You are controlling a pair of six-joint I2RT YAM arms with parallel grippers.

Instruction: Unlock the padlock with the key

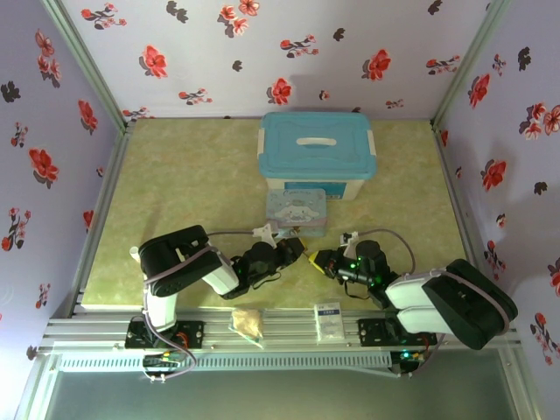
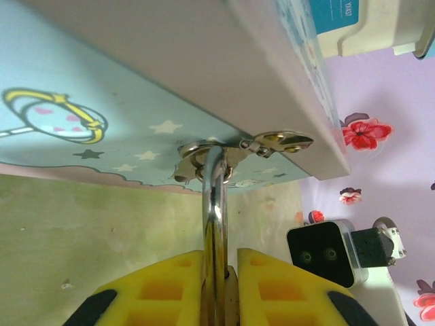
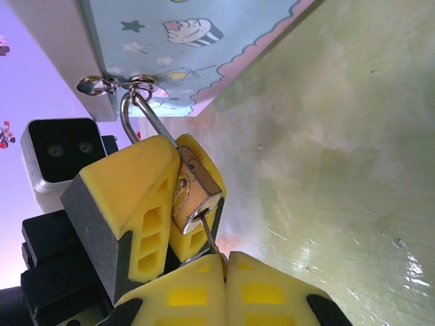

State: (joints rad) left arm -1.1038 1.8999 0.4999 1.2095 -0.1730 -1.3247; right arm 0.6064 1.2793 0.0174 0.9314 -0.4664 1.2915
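Right gripper (image 3: 224, 263) is pinched tight on the key (image 3: 209, 234). Only the thin shaft pokes out past the fingertips, and it runs up to meet the bottom of the padlock (image 3: 198, 193). Left gripper (image 2: 220, 265) is clamped on the padlock from the other side, so the lock sits just above the right fingertips, wedged in the left's yellow fingers. Its shackle (image 2: 215, 197) goes up through the ring of the latch (image 2: 272, 142) on the tin (image 1: 296, 210), just in front of the teal box (image 1: 317, 144).
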